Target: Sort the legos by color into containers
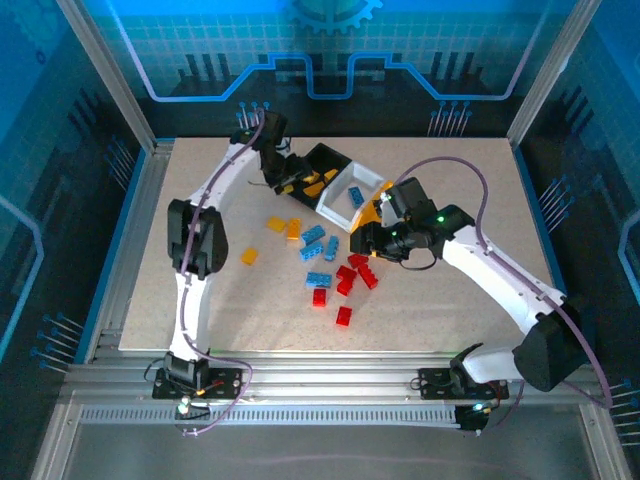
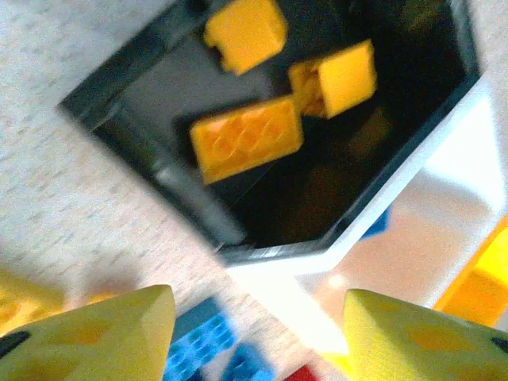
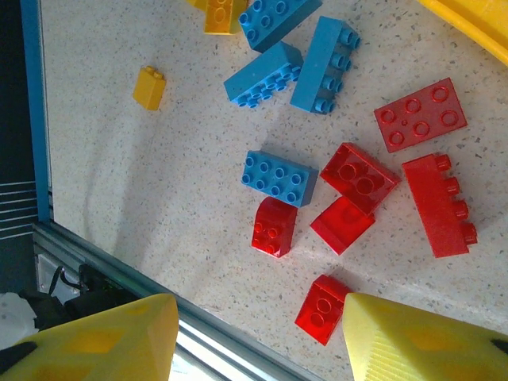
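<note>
Left wrist view is showing you the left gripper [image 2: 259,321] spread wide and empty above the black bin [image 2: 139,99], where 3 yellow bricks [image 2: 246,139] are lying. Your right gripper [image 3: 259,321] is hanging spread too, gripping nothing, over red legos [image 3: 359,176] and blue legos [image 3: 278,178] lying loose on the table [image 3: 159,206].

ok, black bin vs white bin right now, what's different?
Contents: the black bin holds yellow-orange bricks; the white bin holds a blue brick.
Place: in the top view the black bin is the left, farther one, the white bin to its right.
Both are open-topped, rectangular and joined side by side.
</note>
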Controlling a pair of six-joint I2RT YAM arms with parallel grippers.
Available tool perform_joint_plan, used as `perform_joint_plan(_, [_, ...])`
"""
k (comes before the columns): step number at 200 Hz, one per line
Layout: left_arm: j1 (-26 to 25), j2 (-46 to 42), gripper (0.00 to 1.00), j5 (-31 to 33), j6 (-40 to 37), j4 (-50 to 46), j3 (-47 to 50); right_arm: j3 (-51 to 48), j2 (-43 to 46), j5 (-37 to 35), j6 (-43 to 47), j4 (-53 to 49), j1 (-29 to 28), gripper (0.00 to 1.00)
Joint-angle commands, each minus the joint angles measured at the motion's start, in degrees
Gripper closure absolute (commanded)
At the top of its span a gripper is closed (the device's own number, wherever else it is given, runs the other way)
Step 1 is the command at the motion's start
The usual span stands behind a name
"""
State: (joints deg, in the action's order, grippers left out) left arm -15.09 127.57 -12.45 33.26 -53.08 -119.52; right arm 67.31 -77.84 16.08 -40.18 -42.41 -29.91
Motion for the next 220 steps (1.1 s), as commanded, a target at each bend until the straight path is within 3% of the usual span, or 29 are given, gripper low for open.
perform_joint_plan(1, [-1.6,-5.9,0.45,5.8,-9.1,-4.2,9.2,1.0,-2.0,1.8,0.8,0.5,0.7,0.41])
perform_joint_plan(42, [-3.1,-7.2,0.50,7.1,-10.2,-1.8,15.8,2.3,-4.1,3.1,0.8,0.7,0.0,0.41])
perform_joint_plan(98, [-4.3,-2.7,0.52,11.1,-10.4,-4.1,14.6,2.3,-3.1,2.2,0.8,-0.6,-0.8,0.41])
perform_joint_plan(220, [-5.2,4.3,0.52,12.5,-11.4,-5.8,8.9,0.1,-1.6,1.1,-0.6,-0.3,-0.9,0.41])
